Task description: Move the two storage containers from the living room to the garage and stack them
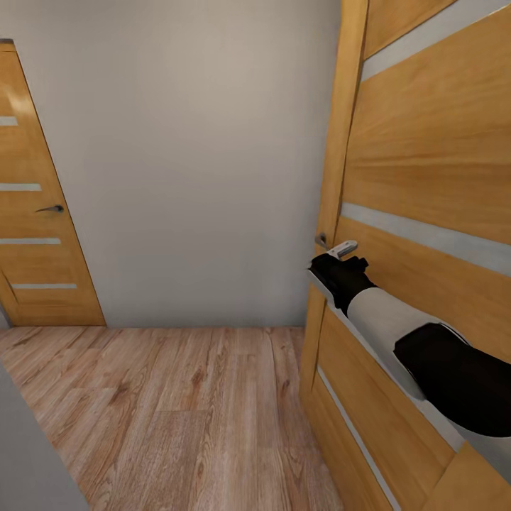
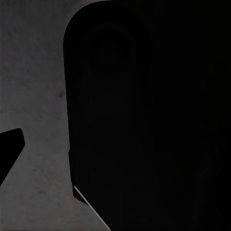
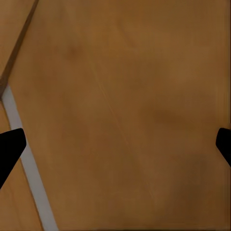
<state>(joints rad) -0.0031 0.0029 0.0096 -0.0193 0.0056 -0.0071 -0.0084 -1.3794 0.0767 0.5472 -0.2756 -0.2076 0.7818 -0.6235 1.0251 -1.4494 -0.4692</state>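
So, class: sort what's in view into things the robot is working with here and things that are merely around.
In use:
right gripper
door handle
wood-panelled door

Just around:
far door
grey wall
wood-plank floor

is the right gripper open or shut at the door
Open: in the right wrist view both fingertips stand far apart against the wooden door, nothing between them.

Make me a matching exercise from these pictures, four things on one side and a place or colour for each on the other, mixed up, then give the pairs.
Things:
1. near door
2. far door
3. floor
4. right gripper

Descriptions:
A. light wood planks
B. at the head view's left edge, dark lever handle
C. black, close to a silver lever handle
D. fills the head view's right side, grey stripes

Pairs: 1-D, 2-B, 3-A, 4-C
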